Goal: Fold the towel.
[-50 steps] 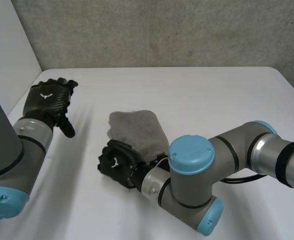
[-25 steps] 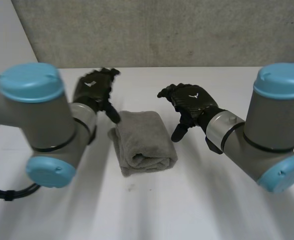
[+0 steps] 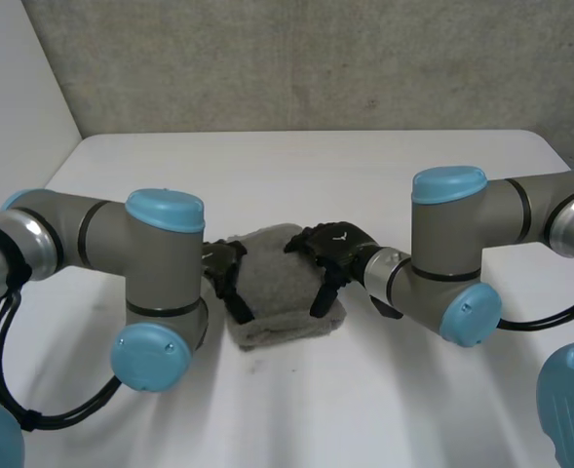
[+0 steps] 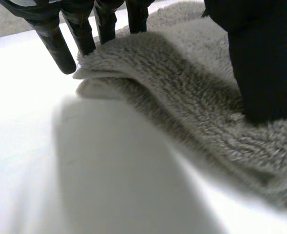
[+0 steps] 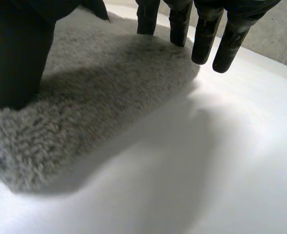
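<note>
At frame centre on the white table (image 3: 384,175): folded grey towel (image 3: 282,292), long axis running from upper to lower frame, rounded fold toward the lower edge. Flanked by left hand (image 3: 224,276) on its left edge and right hand (image 3: 333,246) on its right. Both spread wide, straight fingers (image 4: 60,44) (image 5: 204,34) down at the towel's rim, thumbs (image 4: 265,63) (image 5: 14,53) resting on the pile, nothing clasped.

A white, smooth, matte surface (image 3: 384,171) takes up most of the scene. Behind the surface's far edge stands a rough grey wall (image 3: 296,58) with a mottled, concrete-like texture. It carries a small dark speck (image 3: 371,102) a little above that edge. To the left of the surface a plain white smooth panel (image 3: 19,107) rises and meets the grey wall in a slanted seam. The surface's far right corner (image 3: 545,144) is rounded. The light is soft and even, and the surface looks bright under it.
</note>
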{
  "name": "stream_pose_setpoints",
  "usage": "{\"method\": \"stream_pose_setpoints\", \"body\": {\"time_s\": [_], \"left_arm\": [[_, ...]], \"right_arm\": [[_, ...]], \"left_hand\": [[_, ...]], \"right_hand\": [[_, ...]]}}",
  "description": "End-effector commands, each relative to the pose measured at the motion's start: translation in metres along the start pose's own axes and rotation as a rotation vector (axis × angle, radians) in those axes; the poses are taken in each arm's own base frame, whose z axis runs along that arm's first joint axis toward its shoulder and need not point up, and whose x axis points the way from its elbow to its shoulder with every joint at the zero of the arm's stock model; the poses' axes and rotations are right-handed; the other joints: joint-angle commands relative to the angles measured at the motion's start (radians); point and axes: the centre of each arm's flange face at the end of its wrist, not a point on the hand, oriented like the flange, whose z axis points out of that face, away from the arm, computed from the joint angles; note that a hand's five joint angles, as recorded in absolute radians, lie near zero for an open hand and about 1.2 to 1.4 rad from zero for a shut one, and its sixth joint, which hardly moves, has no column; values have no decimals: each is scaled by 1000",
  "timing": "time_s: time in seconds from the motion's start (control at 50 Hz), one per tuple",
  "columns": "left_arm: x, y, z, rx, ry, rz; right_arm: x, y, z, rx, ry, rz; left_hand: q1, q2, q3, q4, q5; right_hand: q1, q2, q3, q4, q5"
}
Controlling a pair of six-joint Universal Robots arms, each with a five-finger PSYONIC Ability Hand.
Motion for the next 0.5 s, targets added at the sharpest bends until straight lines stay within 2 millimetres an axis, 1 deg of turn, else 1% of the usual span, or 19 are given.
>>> {"method": "stream_pose_setpoints", "body": {"time_s": [0.02,0.06,0.14,0.18,0.22,0.24,0.26,0.28,0.3,0.32,0.34,0.36,0.38,0.4,0.42,0.44,0.46,0.48,0.5], "left_arm": [[-2,0,-5,5,-39,66],[-1,-6,-9,21,-39,64],[1,-19,-20,60,-30,59],[1,-30,-28,91,-26,50],[-3,-56,-47,167,-25,26],[-3,-56,-47,167,-25,26],[-7,-72,-60,212,-30,12],[-12,-87,-74,260,-33,-5],[-12,-88,-74,261,-33,-5],[-18,-105,-90,316,-39,-25],[-28,-122,-105,372,-53,-46],[-28,-122,-105,373,-53,-46],[-40,-141,-121,437,-68,-69],[-40,-141,-121,437,-68,-69],[-51,-156,-136,497,-87,-91],[-61,-169,-150,545,-106,-109],[-61,-169,-150,545,-107,-110],[-68,-178,-164,579,-117,-120],[-73,-184,-177,600,-125,-128]], "right_arm": [[-2,-8,-4,1,68,-136],[-2,-13,-7,7,79,-150],[1,-42,-27,67,114,-166],[5,-52,-36,89,132,-168],[7,-63,-45,117,153,-168],[13,-75,-56,147,193,-159],[23,-86,-68,177,243,-138],[23,-86,-69,178,244,-137],[35,-99,-83,210,304,-109],[35,-99,-83,211,304,-109],[45,-111,-98,244,357,-82],[56,-121,-113,275,412,-55],[56,-121,-114,275,412,-55],[66,-129,-127,301,461,-38],[75,-137,-139,324,506,-25],[75,-137,-139,325,506,-24],[83,-143,-152,339,548,-15],[83,-143,-152,339,549,-15],[87,-149,-165,351,590,-8]], "left_hand": [[11,9,8,7,-13],[11,9,8,7,-13],[11,9,8,7,-13],[11,9,8,7,-13],[11,9,8,7,-13],[11,9,8,7,-13],[8,7,5,4,-16],[8,6,5,4,-16],[8,6,5,4,-16],[11,9,8,7,-13],[8,7,5,4,-16],[8,6,5,4,-16],[11,9,8,7,-13],[11,9,8,7,-13],[17,15,14,13,-7],[22,21,20,18,-1],[23,21,20,19,-1],[28,27,26,24,4],[31,30,29,27,7]], "right_hand": [[-10,-56,-36,-55,-46],[-10,-56,-36,-55,-46],[-10,-56,-36,-55,-46],[-10,-56,-36,-55,-46],[-10,-56,-36,-55,-46],[-10,-56,-36,-55,-46],[-10,-56,-36,-55,-46],[-10,-56,-36,-55,-46],[-10,-56,-36,-55,-46],[-10,-56,-36,-55,-46],[-10,-56,-36,-55,-46],[-10,-56,-36,-55,-46],[-10,-56,-36,-55,-46],[-10,-56,-36,-55,-46],[-10,-56,-36,-55,-46],[-10,-56,-36,-55,-46],[-10,-56,-36,-55,-46],[-10,-56,-36,-55,-46],[-10,-56,-36,-55,-46]]}}
